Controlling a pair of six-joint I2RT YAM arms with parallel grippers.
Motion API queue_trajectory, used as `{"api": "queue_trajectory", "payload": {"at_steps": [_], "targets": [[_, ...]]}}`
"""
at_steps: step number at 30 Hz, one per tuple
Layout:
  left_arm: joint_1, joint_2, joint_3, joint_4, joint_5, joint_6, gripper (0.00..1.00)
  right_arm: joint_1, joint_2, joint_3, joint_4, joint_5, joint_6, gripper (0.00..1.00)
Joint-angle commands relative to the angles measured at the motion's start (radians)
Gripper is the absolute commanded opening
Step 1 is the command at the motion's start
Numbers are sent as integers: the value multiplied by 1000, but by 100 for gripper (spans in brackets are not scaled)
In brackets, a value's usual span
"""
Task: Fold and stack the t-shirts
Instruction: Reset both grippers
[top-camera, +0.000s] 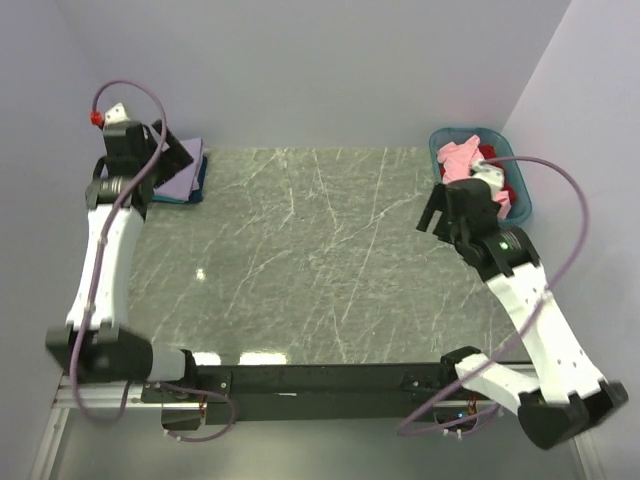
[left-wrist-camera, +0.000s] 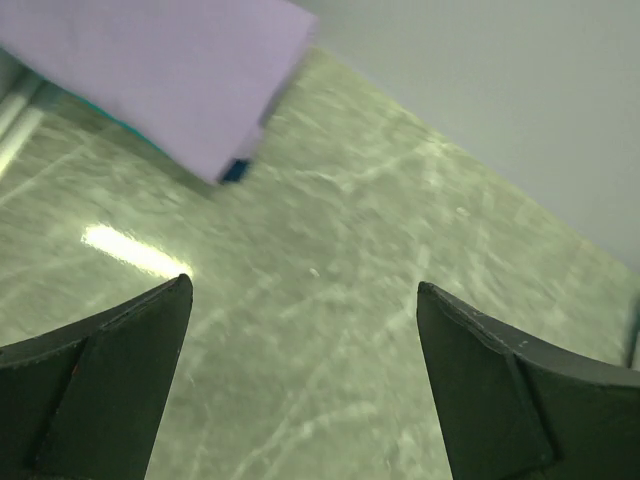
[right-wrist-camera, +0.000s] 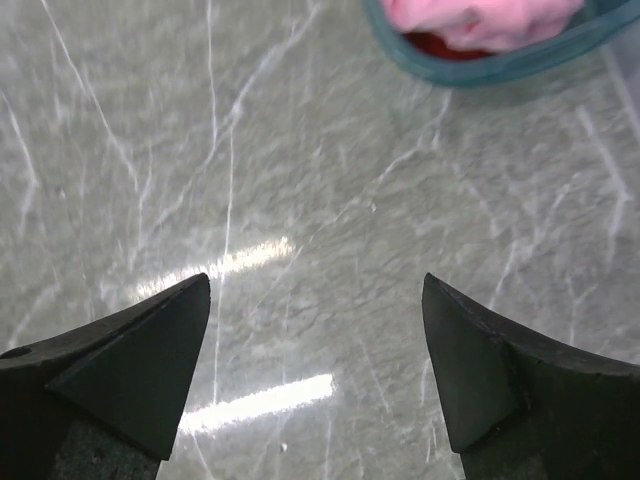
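Note:
A folded lavender t-shirt (top-camera: 183, 172) tops a small stack at the table's far left corner. In the left wrist view the lavender t-shirt (left-wrist-camera: 170, 70) covers a teal one (left-wrist-camera: 130, 135), and a dark blue corner (left-wrist-camera: 237, 170) sticks out below. My left gripper (left-wrist-camera: 303, 290) hangs open above the stack, with only tabletop between its fingers. A pink t-shirt (top-camera: 461, 157) and a red one (top-camera: 507, 193) lie bunched in the teal basket (top-camera: 438, 150). My right gripper (right-wrist-camera: 315, 285) is open and empty over the table, just short of the basket (right-wrist-camera: 470, 70).
The grey marbled table (top-camera: 320, 260) stretches between the two arms. White walls close in behind and on both sides. The black rail (top-camera: 320, 378) carrying both arm bases runs along the near edge. A purple cable (top-camera: 560, 180) loops above the right arm.

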Motion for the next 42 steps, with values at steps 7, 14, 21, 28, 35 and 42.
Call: {"api": "queue_trajectory", "payload": {"at_steps": [7,14,21,28,35,42], "targets": [[-35,-643,-226,-152,-107,-49,99,-8,-383,-104,15,159,10,94],[-103,-874,-343,-283,-388,-157,99,-8,-653,-275,205,91,-82,94],[-182,-1014,-482,-159,-461,-140,99,-7,-681,-331,257,91,-100,95],[-211,-1051,-589,-76,-492,-149,99,-10,-683,-362,294,99,-110,95],[-213,-1124,-691,-1,-544,-174,99,-8,-706,-391,316,99,-143,95],[-213,-1193,-751,28,-563,-180,99,-8,-710,-417,334,93,-151,95]]}}
